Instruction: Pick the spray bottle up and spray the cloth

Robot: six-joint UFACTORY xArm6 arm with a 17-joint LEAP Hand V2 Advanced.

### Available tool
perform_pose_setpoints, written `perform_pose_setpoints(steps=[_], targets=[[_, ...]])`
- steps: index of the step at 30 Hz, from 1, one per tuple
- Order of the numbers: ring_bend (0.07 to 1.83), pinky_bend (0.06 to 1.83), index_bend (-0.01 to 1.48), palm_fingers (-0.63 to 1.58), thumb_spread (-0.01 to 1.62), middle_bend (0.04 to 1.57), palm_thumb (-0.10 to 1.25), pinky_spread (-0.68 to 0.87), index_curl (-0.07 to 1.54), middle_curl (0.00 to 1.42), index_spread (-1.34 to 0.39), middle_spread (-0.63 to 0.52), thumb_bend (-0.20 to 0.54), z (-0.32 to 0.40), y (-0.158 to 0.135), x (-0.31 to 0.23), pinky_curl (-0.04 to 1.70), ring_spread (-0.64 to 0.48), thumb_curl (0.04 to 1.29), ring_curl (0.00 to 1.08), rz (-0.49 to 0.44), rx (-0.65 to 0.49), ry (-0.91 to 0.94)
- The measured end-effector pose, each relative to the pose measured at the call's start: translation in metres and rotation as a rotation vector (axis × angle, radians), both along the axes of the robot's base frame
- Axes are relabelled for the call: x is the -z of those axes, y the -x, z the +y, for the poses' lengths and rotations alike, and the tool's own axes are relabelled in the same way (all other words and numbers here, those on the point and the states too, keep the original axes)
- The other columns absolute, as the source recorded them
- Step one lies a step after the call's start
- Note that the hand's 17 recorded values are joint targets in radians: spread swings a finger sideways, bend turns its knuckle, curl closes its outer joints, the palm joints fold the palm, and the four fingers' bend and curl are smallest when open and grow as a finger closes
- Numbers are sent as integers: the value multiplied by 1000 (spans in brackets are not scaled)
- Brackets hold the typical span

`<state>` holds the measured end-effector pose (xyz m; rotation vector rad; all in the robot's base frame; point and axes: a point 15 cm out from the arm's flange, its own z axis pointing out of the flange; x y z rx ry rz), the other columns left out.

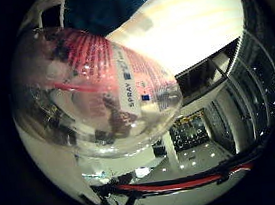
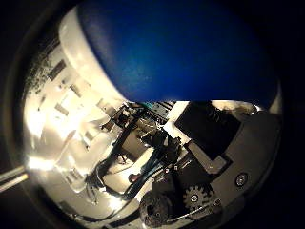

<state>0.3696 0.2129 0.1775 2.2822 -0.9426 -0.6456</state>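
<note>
The spray bottle (image 1: 100, 87) is clear, with a red-and-white label, and fills much of the little finger side view, tilted and close against the palm. Liquid shows in its rounded base. Beyond it lies a dark blue striped cloth (image 1: 110, 5) on a pale table (image 1: 193, 20). In the thumb side view a smooth blue rounded surface (image 2: 181, 52) sits very near the palm; I cannot tell whether it belongs to the bottle. My right hand (image 2: 205, 157) shows as black and white geared parts curled in beside it, closed round the bottle.
The table's dark edge (image 1: 209, 68) runs past the bottle, with the room and its lights (image 1: 191, 131) beyond. White blocky shapes (image 2: 71, 119) lie past the blue surface.
</note>
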Motion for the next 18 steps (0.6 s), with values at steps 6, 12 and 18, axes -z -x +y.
perform_pose_setpoints(steps=[6,12,18], targets=[[1327,1019,1133,1110,892,1429,1069,-150,887,712,-238,-97,-14,10,0,-22,1544,-238,826,906,-36,1,-51],[1327,1019,1129,1110,891,1429,1070,-149,892,712,-240,-97,-14,36,-5,-51,1543,-238,823,905,-90,53,-202],[1327,1019,1126,1110,890,1429,1070,-149,897,711,-242,-97,-14,66,-16,-81,1543,-237,820,905,-142,114,-397]])
